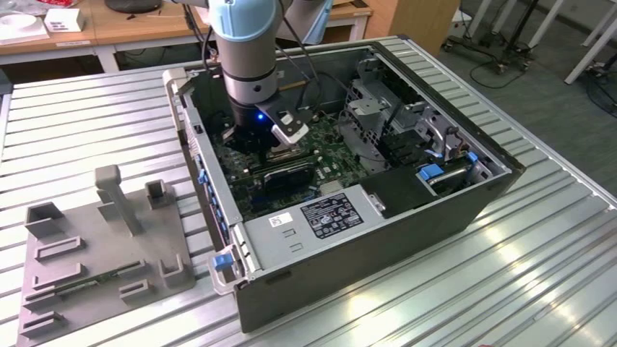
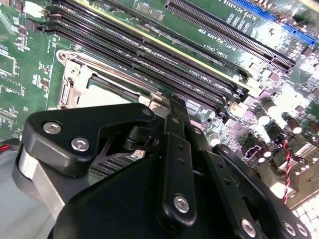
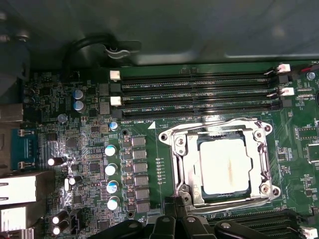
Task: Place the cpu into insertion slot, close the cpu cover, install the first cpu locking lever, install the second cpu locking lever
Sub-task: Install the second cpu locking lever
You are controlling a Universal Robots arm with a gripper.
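While the arm reaches down into the open computer case (image 1: 463,210), I see my gripper (image 3: 174,219) low over the green motherboard (image 3: 89,144), just beside the insertion slot (image 3: 223,164). The cpu (image 3: 222,167), a pale square chip, already lies inside that slot, and the cpu cover (image 3: 187,164), a thin silvery frame, appears to lie down flat around it. The black fingers (image 2: 172,144) look drawn close together at the slot's edge nearest the gripper, and they pinch nothing. Long black memory slots (image 3: 199,92) run along the far side of the slot from the gripper. I judge the risk to be a fingertip sliding off the thin metal at the slot's edge and scraping the board, or pressing the cover crooked onto the chip
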